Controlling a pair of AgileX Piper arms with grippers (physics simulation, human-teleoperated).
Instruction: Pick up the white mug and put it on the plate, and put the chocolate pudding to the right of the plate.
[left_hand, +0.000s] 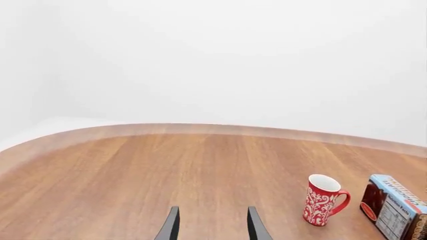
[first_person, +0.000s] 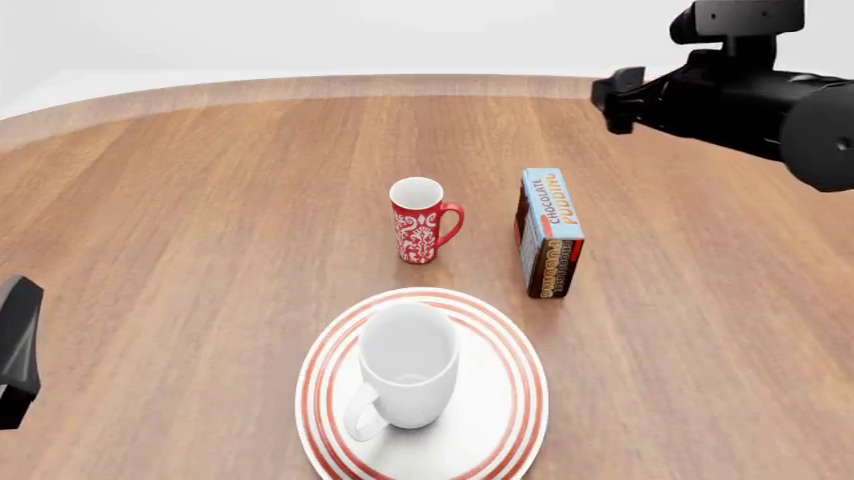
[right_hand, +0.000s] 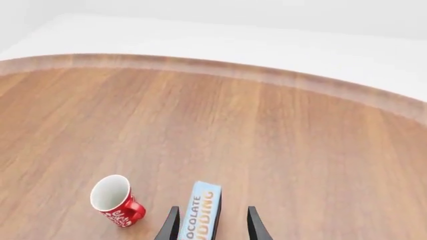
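The white mug (first_person: 400, 375) stands upright on the plate (first_person: 529, 372), a round white plate with red rings near the table's front edge, and its handle points toward the front. The chocolate pudding (first_person: 550, 232) stands on the table just beyond the plate's right side. My right gripper (right_hand: 212, 227) is open and empty; the chocolate pudding (right_hand: 202, 216) shows between its fingers, well below them and apart. My left gripper (left_hand: 212, 227) is also open and empty over bare wood, and its view shows the chocolate pudding (left_hand: 395, 207) off to one side.
A slim red mug (first_person: 422, 222) with a white pattern stands left of the pudding, behind the plate; it also shows as the red mug (left_hand: 323, 200) and the red mug (right_hand: 115, 201). The right arm (first_person: 747, 95) hangs high at the back right. Part of the left arm (first_person: 14, 350) is at the left edge.
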